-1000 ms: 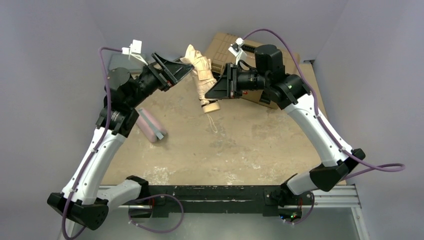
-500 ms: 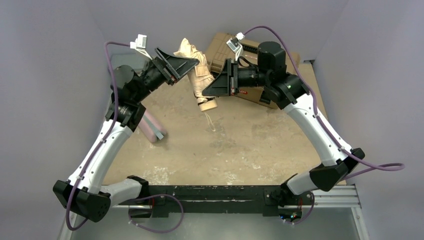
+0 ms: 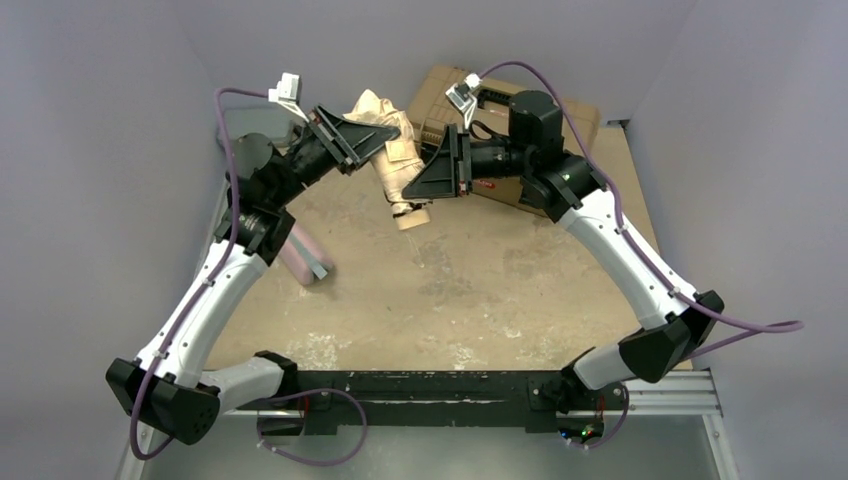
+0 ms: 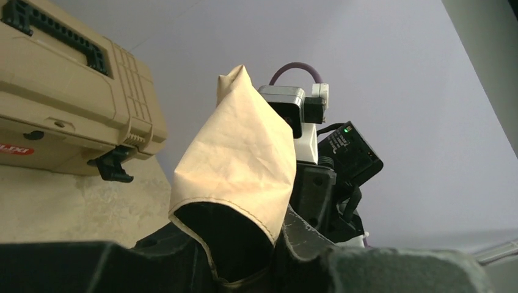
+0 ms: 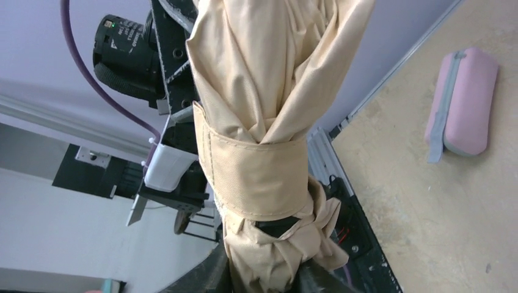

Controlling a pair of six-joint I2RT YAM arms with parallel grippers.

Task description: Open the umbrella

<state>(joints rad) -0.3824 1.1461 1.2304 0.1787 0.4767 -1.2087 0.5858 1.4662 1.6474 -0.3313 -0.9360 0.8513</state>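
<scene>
Closed jaws are seen on both arms, each set clamped on the umbrella. From the left wrist view, a loose fold of beige fabric at the canopy end is pinched between the left jaws, with only a narrow gap taken up by the cloth. From the right wrist view, the bunched fabric just below the wrap strap is gripped by the right jaws, which are drawn in against the bundle.

Little writing can be read. A red label is seen on the front of the tan toolbox; its white letters are cut off by the frame edge and cannot be read with confidence. No print is made out on the umbrella or on the pink pouch.

The umbrella is held folded between the 2 arms, above the far middle of the surface and in front of the toolbox. It is tilted, with the canopy end up and to the left at the left jaws and the cream knob handle hanging lowest, just below the right jaws. The strap is wrapped around the canopy. The pouch is lying on the surface near the left arm, well apart from the umbrella.
</scene>
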